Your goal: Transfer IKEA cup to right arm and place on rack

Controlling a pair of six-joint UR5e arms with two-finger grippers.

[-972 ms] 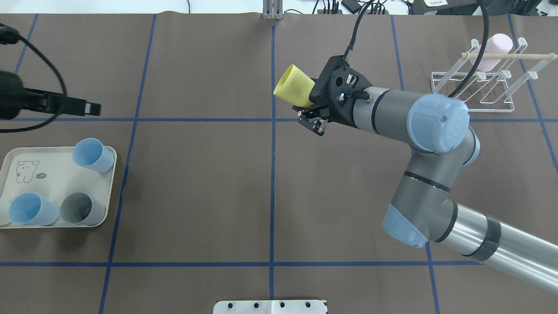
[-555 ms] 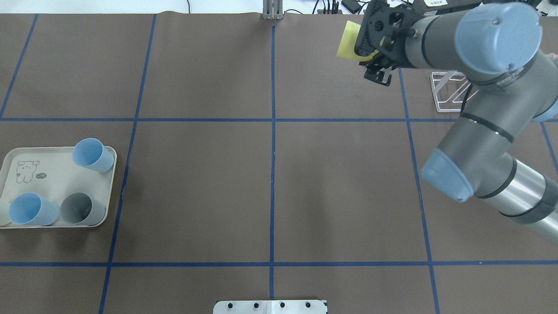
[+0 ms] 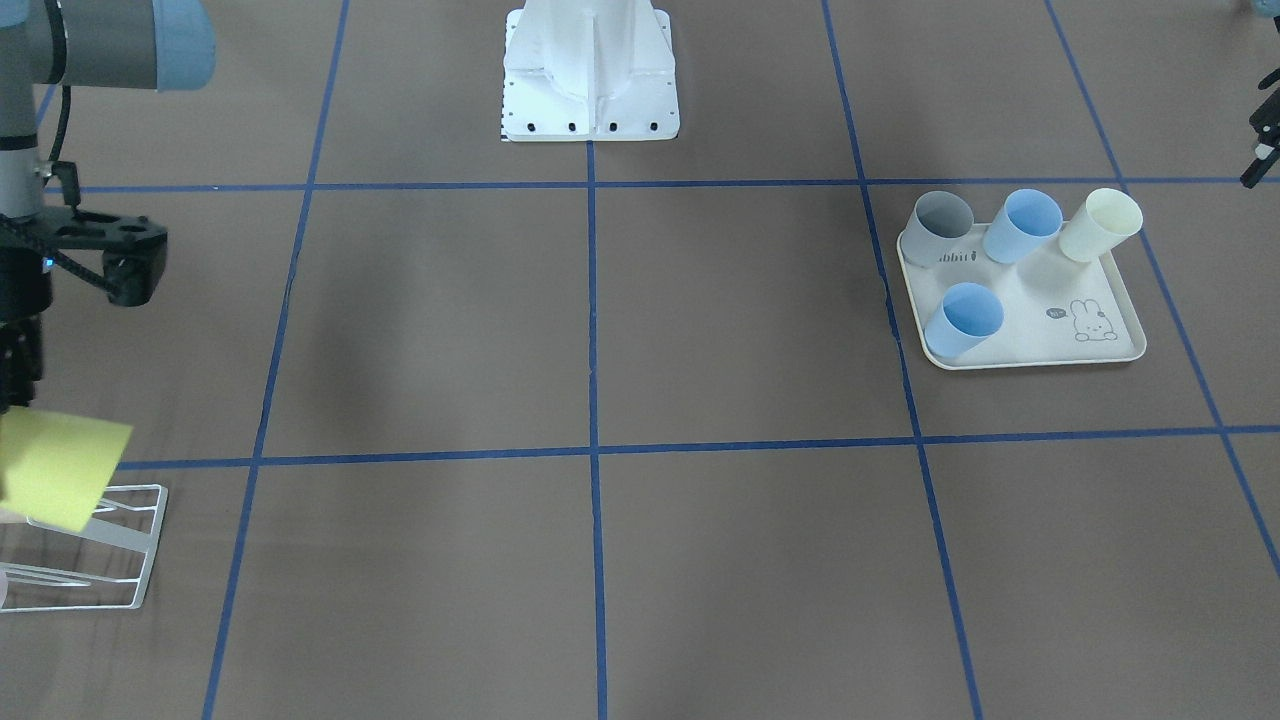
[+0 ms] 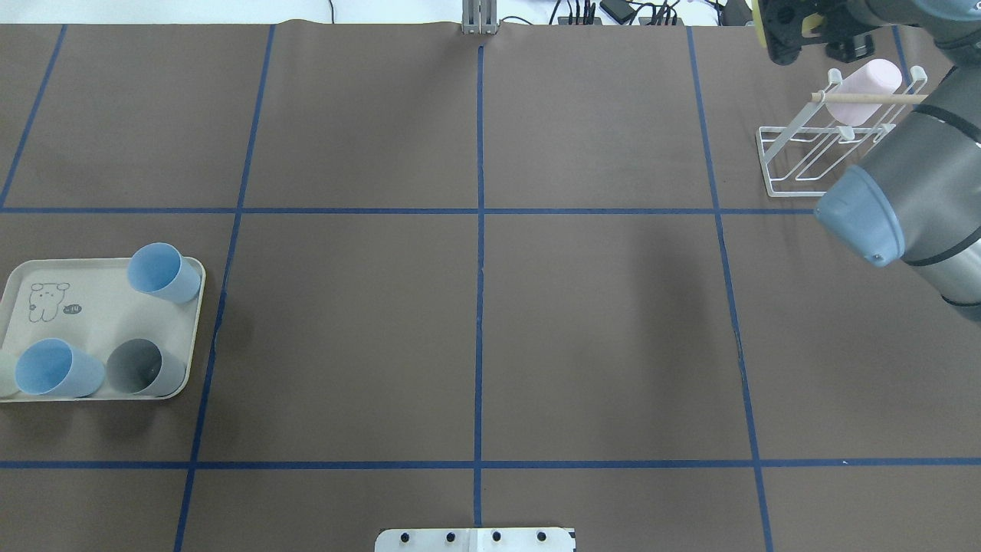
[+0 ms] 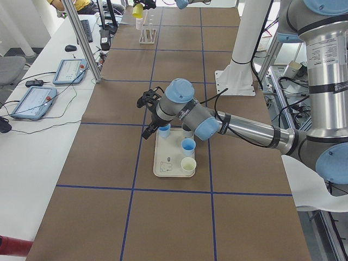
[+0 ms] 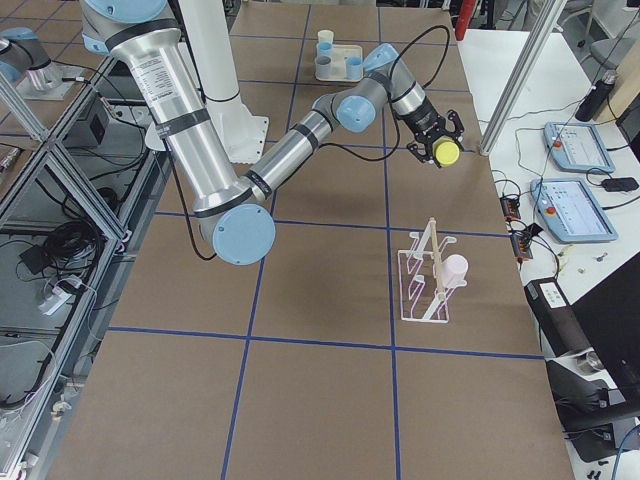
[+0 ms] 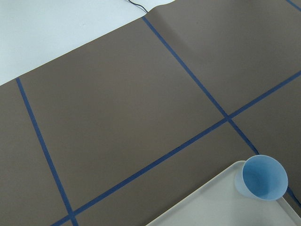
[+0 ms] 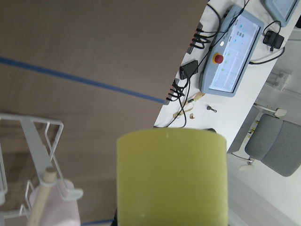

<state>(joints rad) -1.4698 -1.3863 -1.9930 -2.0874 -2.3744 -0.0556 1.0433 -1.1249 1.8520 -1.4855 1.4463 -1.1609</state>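
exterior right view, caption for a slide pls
Right gripper holds a yellow cup aloft near the white rack, which bears a pink cup.

Yellow cup (image 3: 60, 465) aloft, near white wire rack (image 4: 824, 146)

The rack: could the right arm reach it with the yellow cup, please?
Probably yes: the right arm holds the yellow cup near the rack, nothing between; a pink cup sits on one side.

A yellow cup (image 3: 62, 468) poised near the white wire rack (image 3: 90, 535)
The right arm (image 3: 18, 150) holds it tilted at the right end of the table (image 3: 450, 330); toward its left end a rabbit-print tray (image 3: 1040, 335) carries a grey cup (image 3: 943, 228), a cream cup (image 3: 1100, 224) and two blue cups (image 3: 1022, 225).
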